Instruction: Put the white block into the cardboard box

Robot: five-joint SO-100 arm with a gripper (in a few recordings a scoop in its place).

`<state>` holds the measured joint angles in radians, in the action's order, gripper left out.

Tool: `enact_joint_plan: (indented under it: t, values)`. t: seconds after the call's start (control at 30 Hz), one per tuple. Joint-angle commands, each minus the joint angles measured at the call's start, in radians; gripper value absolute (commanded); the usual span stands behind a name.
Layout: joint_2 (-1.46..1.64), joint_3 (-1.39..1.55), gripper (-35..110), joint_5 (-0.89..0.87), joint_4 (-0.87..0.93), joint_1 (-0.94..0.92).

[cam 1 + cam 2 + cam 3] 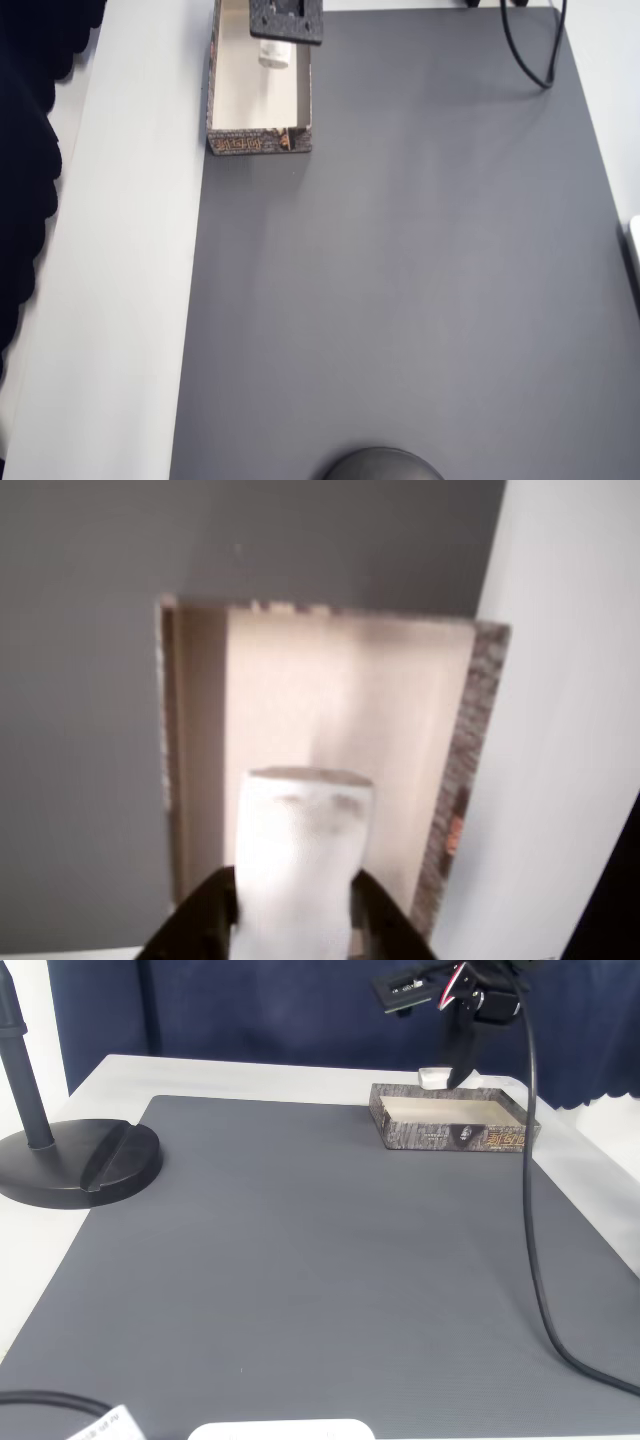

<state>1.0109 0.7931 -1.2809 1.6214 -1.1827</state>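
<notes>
The white block [300, 850] is pinched at its near end between my gripper's [295, 905] dark fingers, and it juts out over the pale cream floor of the cardboard box [470, 730]. In the overhead view the block [275, 53] hangs under the gripper [280, 40] inside the outline of the box [258, 143], near its far end. From the fixed view the gripper [450, 1078] holds the block [433, 1077] just above the back left rim of the box [450, 1137]. Whether the block touches the box floor I cannot tell.
The box stands at the far corner of a dark grey mat [400, 300], beside a white table strip [130, 250]. A black round stand base [80, 1160] sits at the mat's left edge. A black cable [528, 1210] hangs from the arm down the right side.
</notes>
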Motion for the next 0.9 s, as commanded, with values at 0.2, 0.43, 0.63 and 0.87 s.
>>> enact_joint_plan:
  t: [0.2,0.43,0.63,0.87]
  values:
    - [-0.017,-0.097,-2,-0.160,-0.031,-0.052]
    - [-0.048,-0.126,-2,-0.161,-0.031,-0.051]
    - [-0.095,-0.169,-2,-0.158,-0.029,-0.037]
    - [-0.158,-0.192,-2,-0.146,-0.031,-0.037]
